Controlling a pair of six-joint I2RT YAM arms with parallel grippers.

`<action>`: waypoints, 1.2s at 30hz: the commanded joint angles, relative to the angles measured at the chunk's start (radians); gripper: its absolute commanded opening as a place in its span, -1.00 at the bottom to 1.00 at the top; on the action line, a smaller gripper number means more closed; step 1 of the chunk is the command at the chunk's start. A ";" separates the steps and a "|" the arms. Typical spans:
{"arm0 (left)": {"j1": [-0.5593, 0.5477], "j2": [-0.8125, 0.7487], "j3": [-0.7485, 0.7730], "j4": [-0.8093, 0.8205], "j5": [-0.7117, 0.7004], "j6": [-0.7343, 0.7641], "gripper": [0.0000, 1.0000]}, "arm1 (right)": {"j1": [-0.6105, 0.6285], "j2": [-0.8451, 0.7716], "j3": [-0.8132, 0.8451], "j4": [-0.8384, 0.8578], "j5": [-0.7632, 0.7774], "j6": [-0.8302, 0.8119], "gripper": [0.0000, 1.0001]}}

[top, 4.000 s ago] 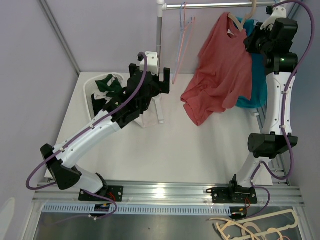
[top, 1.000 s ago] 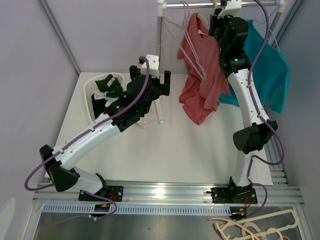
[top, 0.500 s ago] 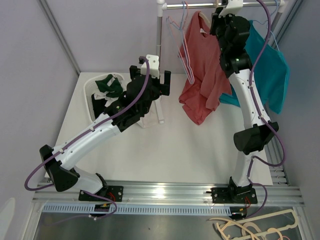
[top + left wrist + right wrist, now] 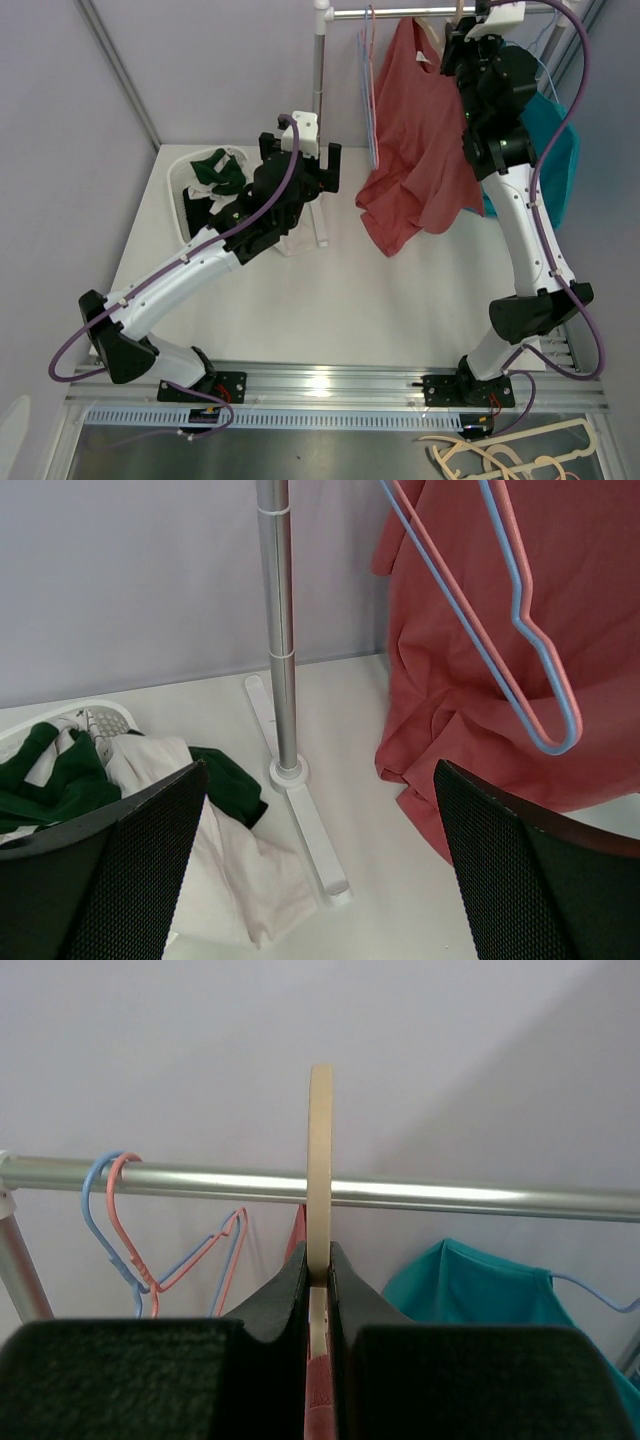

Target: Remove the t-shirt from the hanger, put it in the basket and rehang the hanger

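Though lying nearest of all, below the mounting rail point(image 4: 330, 385) at the front edge, untouched: a loose tangle of spare beige hangers point(image 4: 520, 458). Next, bare white table point(image 4: 330, 300). On its left side, a white laundry basket point(image 4: 172, 182) holding dark green clothes point(image 4: 220, 170), with a white garment point(image 4: 250, 870) spilling toward the rack's foot point(image 4: 315, 840). Above that, left gripper point(image 4: 320, 770), jaws spread wide, nothing between them, hovering near the basket and facing the rack's upright pole point(image 4: 280, 630). Just right of the pole, an empty pink and blue hanger pair point(image 4: 470, 630), dangling in front of the red t-shirt point(image 4: 420, 150). Not yet off: draped on a beige hanger point(image 4: 320, 1160), bunched and twisted, hem drooping low toward the table; touching it or not, cannot tell. Farther up, right gripper point(image 4: 318, 1265), jaws pinched tight on that beige hanger's neck, right under the hook. Hook rising across and above the silver rail point(image 4: 180, 1182); resting on it or lifted clear, cannot tell. Left of the hook, the coloured hangers' own hooks looped over the same rail. Right of it, a teal shirt point(image 4: 470, 1280) on a blue wire hanger point(image 4: 590, 1290), partly hidden behind the right arm point(image 4: 520, 220) in the overhead view. Beyond everything, plain pale wall point(image 4: 150, 1040).
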 commanded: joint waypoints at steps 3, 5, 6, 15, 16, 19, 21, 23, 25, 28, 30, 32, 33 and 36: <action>-0.008 -0.049 -0.012 0.014 -0.020 -0.009 0.99 | 0.008 -0.002 0.115 -0.011 0.011 -0.003 -1.00; -0.009 -0.056 -0.023 0.015 0.004 -0.014 0.99 | 0.012 -0.024 0.073 -0.031 0.016 0.019 -1.00; -0.009 -0.065 -0.028 0.018 0.017 -0.017 0.99 | 0.014 -0.059 0.043 -0.036 0.022 0.040 -1.00; -0.189 -0.209 -0.248 0.346 0.213 0.192 0.99 | 0.242 -0.234 -0.210 0.067 0.447 0.065 -1.00; -0.221 -0.255 -0.299 0.375 0.239 0.195 0.99 | 0.267 -0.251 -0.251 0.095 0.524 0.060 -1.00; -0.299 -0.348 -0.461 0.550 0.290 0.250 0.99 | 0.338 -0.243 -0.203 0.067 0.641 0.042 -1.00; -0.342 -0.376 -0.541 0.633 0.288 0.308 0.99 | 0.354 -0.205 -0.149 -0.022 0.665 0.054 -1.00; -0.397 -0.381 -0.577 0.679 0.262 0.324 0.99 | 0.362 -0.165 -0.074 -0.065 0.688 0.062 -1.00; -0.458 -0.376 -0.597 0.710 0.226 0.333 0.99 | 0.378 -0.147 -0.046 -0.094 0.709 0.060 -1.00; -0.567 -0.376 -0.649 0.802 0.187 0.382 0.99 | 0.390 -0.137 -0.041 -0.084 0.723 0.054 -1.00; -0.614 -0.355 -0.666 0.876 0.146 0.419 0.99 | 0.396 -0.128 -0.031 -0.087 0.732 0.057 -1.00; -0.643 -0.324 -0.654 0.896 0.123 0.436 0.99 | 0.405 -0.122 -0.021 -0.094 0.737 0.059 -1.00; -0.647 -0.310 -0.648 0.905 0.118 0.446 0.99 | 0.411 -0.119 -0.015 -0.096 0.744 0.059 -1.00; -0.649 -0.252 -0.635 0.975 0.083 0.483 0.99 | 0.433 -0.121 -0.008 -0.093 0.752 0.057 -1.00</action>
